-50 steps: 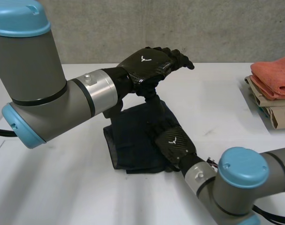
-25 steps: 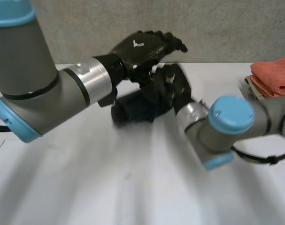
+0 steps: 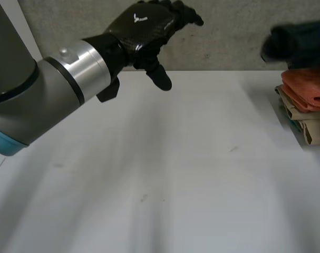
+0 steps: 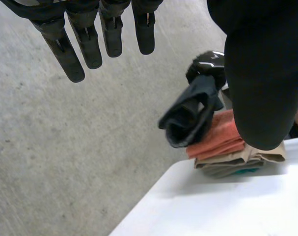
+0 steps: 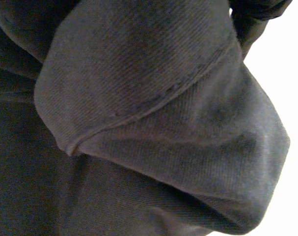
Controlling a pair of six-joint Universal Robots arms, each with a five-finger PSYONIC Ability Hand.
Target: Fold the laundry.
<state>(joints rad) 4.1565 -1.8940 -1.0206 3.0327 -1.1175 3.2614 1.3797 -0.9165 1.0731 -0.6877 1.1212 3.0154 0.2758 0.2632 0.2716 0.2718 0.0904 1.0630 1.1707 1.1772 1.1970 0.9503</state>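
A: Judging step in hand: topping pile of folded laundry (image 3: pixel 303 113) at table's far right with dark folded cloth (image 3: pixel 299 42). Agree?

B: Agree. Hanging just above orange towel (image 3: pixel 310 87) on top of pile, no contact visible from left wrist view. Bunched in right hand (image 4: pixel 207 64), fingers curled round upper part, with loose fold drooping below.

A: Advice: lower straight down, square to pile edges, drooping fold first to avoid roll-under. Release only once flat on towel. Probably some risk of shoving pile, seemingly parked close to table edge.

B: Noted. Left arm (image 3: pixel 38 100) raised well clear. Left hand (image 3: pixel 144 26) up high before wall, fingers straight and loosely spread, thumb apart, holding nothing. Not needed for this step, best kept out of path.

A: Surface and room?

B: Grey concrete wall (image 3: pixel 228 37) behind. White table (image 3: pixel 165 174) smooth and bare across middle, apart from a few faint specks.
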